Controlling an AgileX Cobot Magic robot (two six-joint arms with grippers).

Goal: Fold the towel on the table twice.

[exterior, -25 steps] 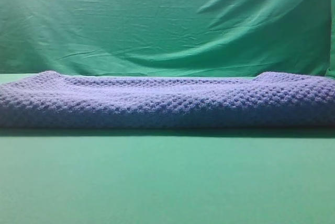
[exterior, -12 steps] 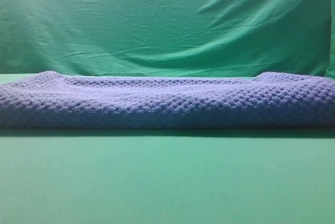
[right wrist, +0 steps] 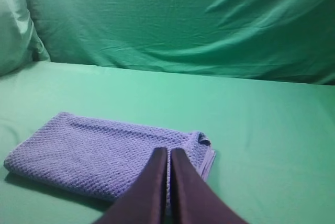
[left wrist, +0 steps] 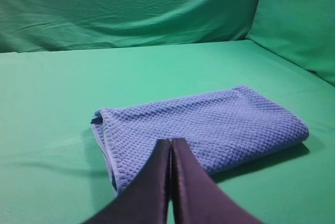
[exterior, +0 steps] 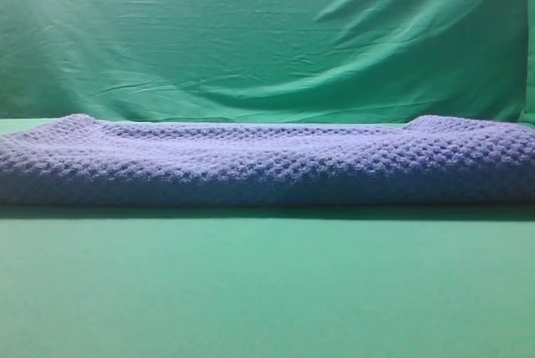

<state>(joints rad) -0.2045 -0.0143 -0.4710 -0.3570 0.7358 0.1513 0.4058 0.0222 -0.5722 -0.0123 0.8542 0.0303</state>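
Note:
The towel is a blue-grey waffle-knit cloth lying folded in a thick flat stack on the green table. In the exterior view it spans the whole width, and no gripper shows there. In the left wrist view the towel lies just ahead of my left gripper, whose dark fingers are pressed together and empty, above the towel's near edge. In the right wrist view the towel lies ahead and left of my right gripper, also shut and empty, over its near right part.
A wrinkled green backdrop cloth hangs behind the table and wraps the sides. Bare green table surface lies in front of the towel and around it.

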